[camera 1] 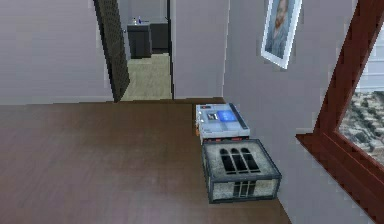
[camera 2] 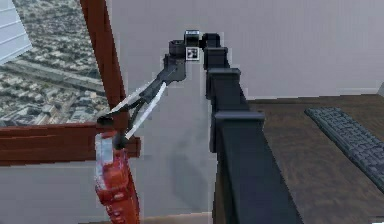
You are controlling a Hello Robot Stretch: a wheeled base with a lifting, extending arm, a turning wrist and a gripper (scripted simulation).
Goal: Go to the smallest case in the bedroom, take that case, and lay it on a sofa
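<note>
Fingers [camera 2: 128, 102] slanted down toward a red thing [camera 2: 115, 185] beside the window frame [camera 2: 105, 60] — likely to take it — though whether they held anything, I couldn't tell.

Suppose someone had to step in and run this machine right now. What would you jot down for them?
Gripper: reaching out by the window frame, with a red thing at its fingertips. I cannot tell whether it holds it.
Things: a white-and-blue box and a dark grey box sit on the brown surface near the wall.
Done: the arm is stretched out to the red thing.
Left: make sure that it is the right case and in hand, find a sofa, and lay the case on it.
</note>
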